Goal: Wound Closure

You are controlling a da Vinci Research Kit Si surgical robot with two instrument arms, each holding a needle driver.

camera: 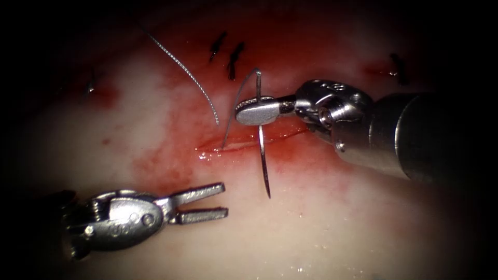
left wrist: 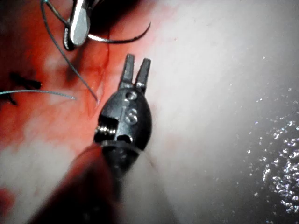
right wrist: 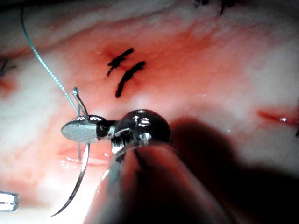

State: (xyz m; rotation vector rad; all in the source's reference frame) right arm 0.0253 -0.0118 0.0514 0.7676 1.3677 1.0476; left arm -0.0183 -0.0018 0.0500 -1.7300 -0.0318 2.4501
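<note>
Left tool (camera: 199,203) fingers apart, empty; right tool (camera: 258,111) fingers clamped on needle (camera: 263,155) near its tail, above cut (camera: 249,142)

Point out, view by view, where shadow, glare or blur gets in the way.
Endoscope view: dark vignette swallows the edges, so the right tool has its shaft in shadow; the needle is crisp.
Left wrist view: the left tool is sharp, its shaft blurred; glare specks dot the tissue.
Right wrist view: blurred shaft casts a shadow.

silver left tool (camera: 203,203); steel right tool (camera: 258,112), dark shaft
</note>
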